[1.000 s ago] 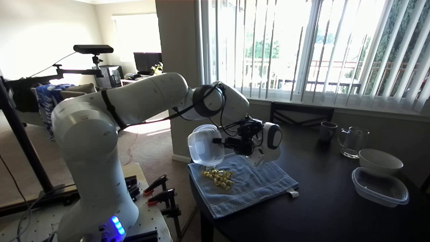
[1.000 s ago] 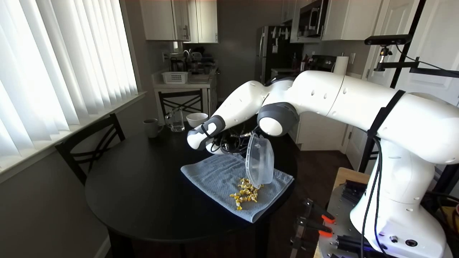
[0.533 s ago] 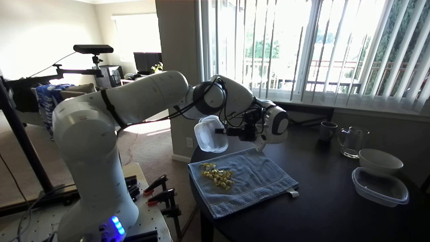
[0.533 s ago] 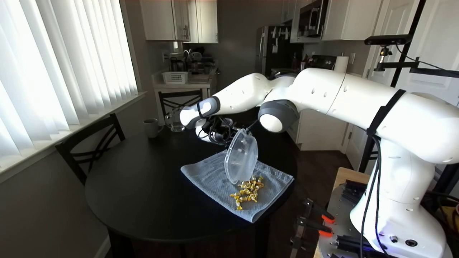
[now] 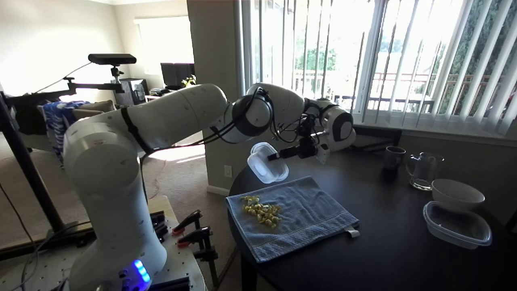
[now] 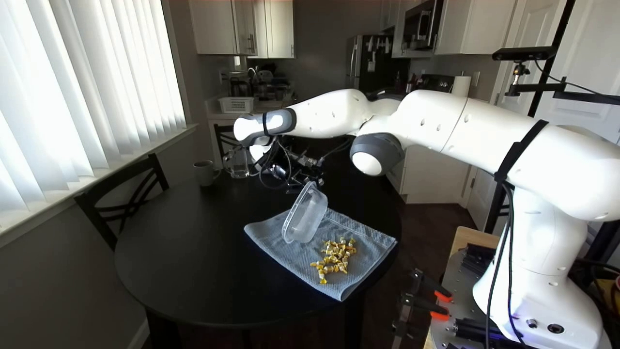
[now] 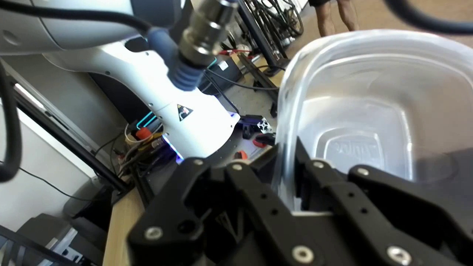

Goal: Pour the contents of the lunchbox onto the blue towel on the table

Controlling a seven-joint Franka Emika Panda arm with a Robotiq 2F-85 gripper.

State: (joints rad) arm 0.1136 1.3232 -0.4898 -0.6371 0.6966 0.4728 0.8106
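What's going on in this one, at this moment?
The robot's gripper holds the lunchbox by one wall, tilted in the air. The yellowish contents lie in a loose pile on the blue towel, on the table. What the wrist view shows of the lunchbox's inside is bare, so the pouring looks done; the lunchbox is not yet set down.

Jaws pinched on wall of lunchbox point(image 7: 369, 96), one inside, one outside. Beyond jaws: robot base point(image 7: 201, 127) left, person's legs point(image 7: 325, 20) farther off.
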